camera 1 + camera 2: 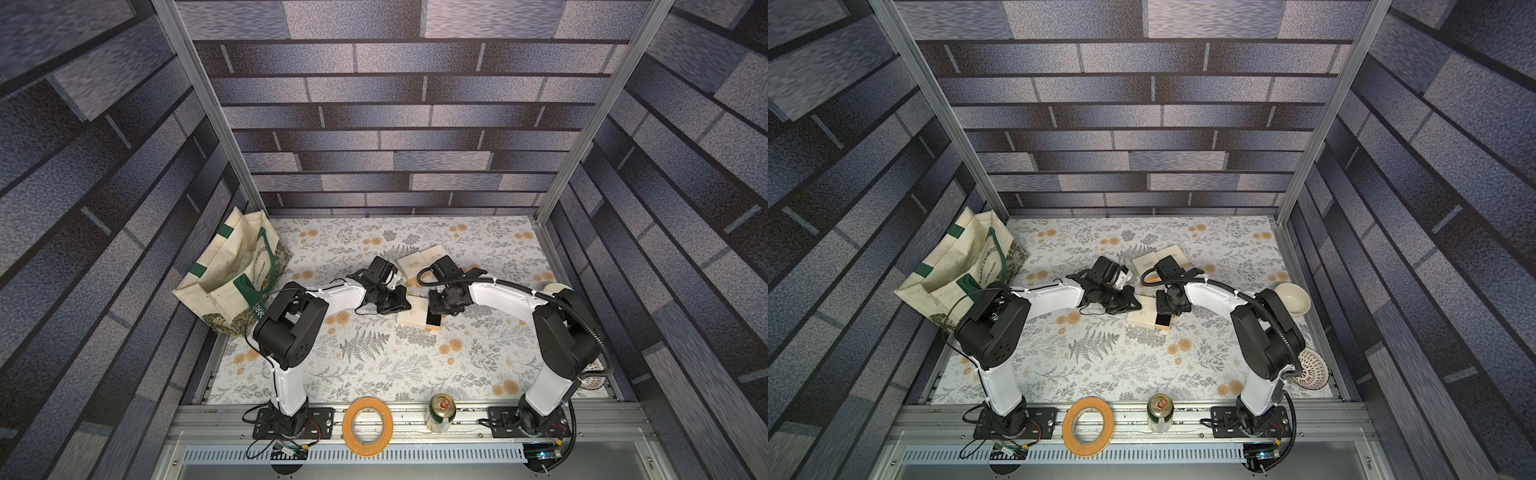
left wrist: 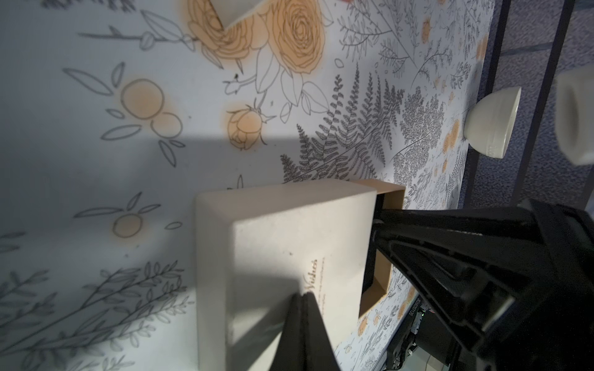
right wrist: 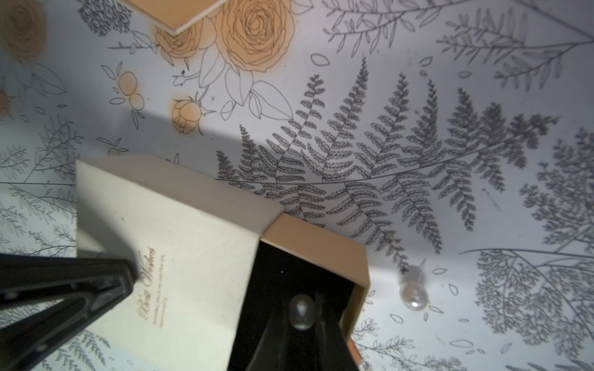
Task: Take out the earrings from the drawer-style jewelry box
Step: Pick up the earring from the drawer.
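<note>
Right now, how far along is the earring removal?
Done: the drawer is pulled open and one pearl earring lies on the floral mat beside it. In hand: the left gripper, shut, rests on the box sleeve while the right gripper flanks a second pearl earring in the drawer; grip unconfirmed. Left: lift it out.

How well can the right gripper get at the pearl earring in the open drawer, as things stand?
Probably yes: the drawer is pulled out, nothing covers the pearl earring, and the right gripper stands over it, one finger on each side.
</note>
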